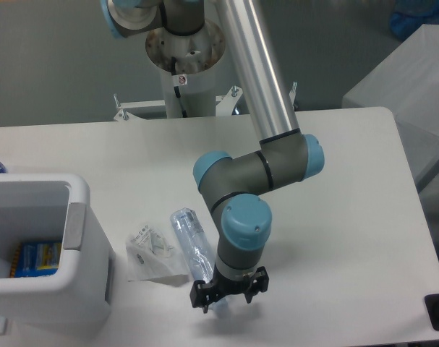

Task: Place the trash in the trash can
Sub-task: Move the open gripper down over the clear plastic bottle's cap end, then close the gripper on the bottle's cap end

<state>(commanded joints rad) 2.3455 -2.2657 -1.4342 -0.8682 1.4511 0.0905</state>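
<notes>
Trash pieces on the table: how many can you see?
2. A clear bottle lies under the gripper; a crumpled wrapper sits beside it, toward the bin. Something blue is already inside the bin.

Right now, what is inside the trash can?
Inside the trash can, a blue and yellow printed item lies at the bottom. The near wall hides the rest of the floor.
</notes>
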